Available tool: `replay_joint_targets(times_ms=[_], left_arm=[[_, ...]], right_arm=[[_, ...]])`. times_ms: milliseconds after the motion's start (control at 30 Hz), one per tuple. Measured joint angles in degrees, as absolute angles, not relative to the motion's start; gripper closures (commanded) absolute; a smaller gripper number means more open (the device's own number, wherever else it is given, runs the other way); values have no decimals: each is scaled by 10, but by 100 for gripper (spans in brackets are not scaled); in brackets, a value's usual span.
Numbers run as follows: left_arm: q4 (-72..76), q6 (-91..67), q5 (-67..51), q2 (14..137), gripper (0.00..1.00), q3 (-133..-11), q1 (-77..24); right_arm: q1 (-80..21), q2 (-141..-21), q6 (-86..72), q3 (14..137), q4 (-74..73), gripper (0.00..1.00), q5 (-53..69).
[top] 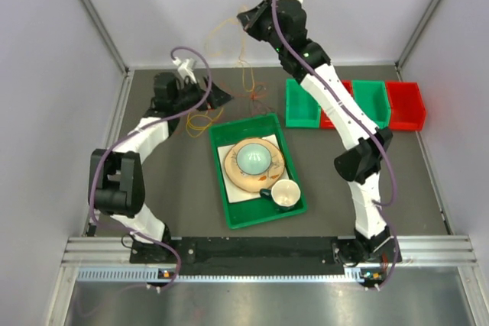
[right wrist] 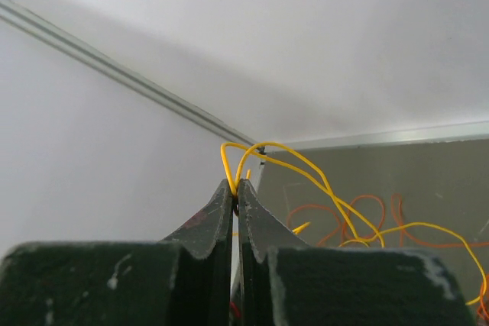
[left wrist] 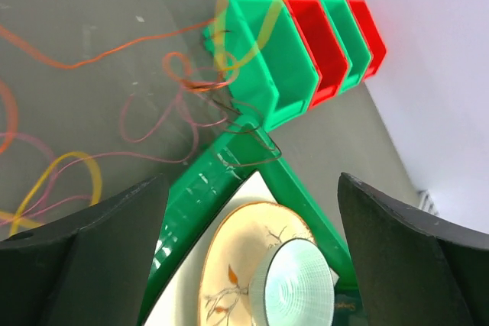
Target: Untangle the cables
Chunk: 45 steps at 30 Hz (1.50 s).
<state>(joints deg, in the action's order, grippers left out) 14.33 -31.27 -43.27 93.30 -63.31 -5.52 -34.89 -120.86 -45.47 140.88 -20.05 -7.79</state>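
the step in hand looks like drawing one strand out of the knot. the right hand (right wrist: 235,185) is pinched tight on a yellow cable (right wrist: 263,143), held high at the far side, close to the back wall. the other cables (left wrist: 205,85) lie tangled on the counter (top: 176,188), just beyond the far rim of the green tray (top: 244,122) and left of the bins (top: 302,108). the left hand (left wrist: 248,188) hangs low there, fingers spread wide, holding nothing. next, i'd judge, it should drop onto the knot and pin a red or orange strand while the right pulls away.
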Motion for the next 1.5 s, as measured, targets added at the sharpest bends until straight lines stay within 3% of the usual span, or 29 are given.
replay_joint_targets(times_ms=[200, 667, 1000, 1100, 1200, 1233, 1267, 1300, 1500], left_arm=[[210, -276, -369, 951, 5, -624, -138], [318, -209, -236, 1039, 5, -603, -209], [331, -198, -180, 1107, 17, -661, -242], [335, -204, -169, 1117, 24, -681, -242], [339, -214, -166, 1127, 52, -702, -242], [339, -216, -165, 1131, 67, -712, -241], [339, -219, -165, 1138, 93, -721, -242], [339, -222, -166, 1142, 100, -728, -242], [329, -208, -154, 1147, 100, -736, -241]], right_arm=[[-347, -1223, -483, 1411, -186, 100, -94], [-347, -1214, -496, 1413, -180, 100, -126], [-347, -1173, -497, 1382, -165, 100, -130], [-346, -1169, -497, 1375, -160, 100, -130], [-344, -1168, -497, 1371, -159, 100, -130], [-343, -1166, -498, 1367, -159, 100, -130], [-343, -1165, -498, 1364, -158, 100, -130], [-343, -1164, -498, 1361, -157, 100, -130], [-338, -1156, -502, 1336, -158, 100, -135]])
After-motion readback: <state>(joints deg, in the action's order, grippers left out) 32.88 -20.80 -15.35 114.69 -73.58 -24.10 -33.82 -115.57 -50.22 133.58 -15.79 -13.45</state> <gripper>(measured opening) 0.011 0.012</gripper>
